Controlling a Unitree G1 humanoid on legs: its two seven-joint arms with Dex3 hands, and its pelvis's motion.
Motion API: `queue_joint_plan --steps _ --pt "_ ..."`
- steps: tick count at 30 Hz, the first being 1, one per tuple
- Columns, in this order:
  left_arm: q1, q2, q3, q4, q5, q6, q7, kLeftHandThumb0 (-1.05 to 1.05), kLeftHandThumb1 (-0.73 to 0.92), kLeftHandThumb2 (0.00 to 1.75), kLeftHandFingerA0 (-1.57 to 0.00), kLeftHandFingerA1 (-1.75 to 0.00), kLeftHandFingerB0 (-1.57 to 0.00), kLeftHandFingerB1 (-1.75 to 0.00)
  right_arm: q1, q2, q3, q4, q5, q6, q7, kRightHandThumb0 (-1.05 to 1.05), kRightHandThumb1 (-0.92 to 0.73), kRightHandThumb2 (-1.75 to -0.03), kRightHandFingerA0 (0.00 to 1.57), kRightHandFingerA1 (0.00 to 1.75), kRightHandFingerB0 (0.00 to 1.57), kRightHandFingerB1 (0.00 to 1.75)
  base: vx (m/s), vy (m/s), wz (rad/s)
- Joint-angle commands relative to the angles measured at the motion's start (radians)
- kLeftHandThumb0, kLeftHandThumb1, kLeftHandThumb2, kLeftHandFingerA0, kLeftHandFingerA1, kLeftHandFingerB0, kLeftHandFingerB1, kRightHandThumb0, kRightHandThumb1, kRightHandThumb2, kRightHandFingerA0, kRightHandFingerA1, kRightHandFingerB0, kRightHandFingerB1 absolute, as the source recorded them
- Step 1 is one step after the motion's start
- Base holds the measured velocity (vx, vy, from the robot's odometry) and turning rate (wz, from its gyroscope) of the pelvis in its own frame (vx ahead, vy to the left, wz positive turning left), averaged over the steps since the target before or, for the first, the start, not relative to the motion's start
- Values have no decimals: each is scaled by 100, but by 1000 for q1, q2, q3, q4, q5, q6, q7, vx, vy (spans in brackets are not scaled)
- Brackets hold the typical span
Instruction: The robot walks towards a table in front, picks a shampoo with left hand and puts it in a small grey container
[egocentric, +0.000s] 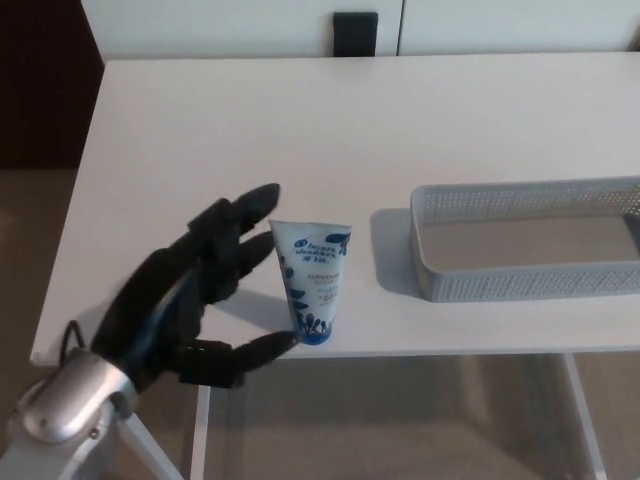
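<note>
Left hand (192, 292) spread beside one shampoo tube (312, 280); one grey container (520, 284).

1. The grey container (520, 285) runs off the right edge of the frame, so its far end is unseen.
2. The print on the shampoo tube (315, 275), at centre, is too blurred to read.
3. The arm behind the left hand (200, 290) is cut off at the lower left corner.
4. A dark object (355, 35) at top centre is wholly in the frame but cannot be identified.
</note>
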Motion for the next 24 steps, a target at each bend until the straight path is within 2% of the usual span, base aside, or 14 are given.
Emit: queue_joint_plan --steps 1,8,15,16,17,18,19,20,21,22,23,24 --pt "-21 -20 -13 24 51 51 16 -57 35 75 -1 -24 -1 -18 8 -16 -2 -4 -1 6 2 -30 -73 -61 70 54 55 43 0 0 0" --pt "-85 -49 -15 112 113 62 50 -55 35 74 -1 -27 0 -17 2 -15 -2 5 -5 1 1 -33 -73 -61 70 51 54 42 0 0 0" --pt "-174 -71 -68 227 271 50 146 -58 37 73 -4 -36 -6 -16 -9 -18 -10 14 -3 4 10 -32 -72 -60 68 49 55 41 0 0 0" --pt "-204 -84 -89 271 336 68 208 -61 39 71 -16 -44 -5 -21 -8 -16 -8 17 -5 -1 10 -31 -72 -60 68 49 55 42 0 0 0" --pt "-242 -97 -119 315 413 119 276 -59 39 70 -36 -48 -7 -23 -7 -10 -2 21 -12 -3 8 -32 -73 -60 68 50 56 42 0 0 0" --pt "-266 -101 -142 349 460 133 313 -47 45 54 -66 -46 -7 -25 -8 -6 2 23 -16 0 6 -32 -73 -61 69 50 56 42 0 0 0" --pt "-283 -102 -160 380 492 128 336 -47 45 54 -66 -46 -7 -25 -9 -4 4 24 -18 2 4 -32 -73 -61 69 50 56 42 0 0 0" --pt "-325 -113 -193 457 537 127 375 -45 37 62 -85 -57 -7 -24 -10 -3 9 23 -23 8 0 -31 -73 -61 69 49 55 42 0 0 0" --pt "-366 -130 -217 533 550 143 386 -32 43 53 -86 -56 -11 -26 -7 -1 11 21 -24 7 0 -32 -72 -60 69 50 55 42 0 0 0" --pt "-402 -146 -237 606 552 156 383 -35 42 55 -100 -64 -15 -29 -2 7 10 19 -21 4 0 -32 -72 -60 69 50 55 42 0 0 0" --pt "-417 -150 -252 645 559 146 386 -35 42 55 -100 -64 -15 -29 1 14 9 20 -18 5 -2 -32 -72 -60 69 50 55 42 0 0 0" --pt "-445 -161 -269 684 555 155 364 -20 32 80 -91 -82 -10 -46 1 17 5 14 -11 4 2 -32 -72 -61 68 51 55 43 0 0 0"
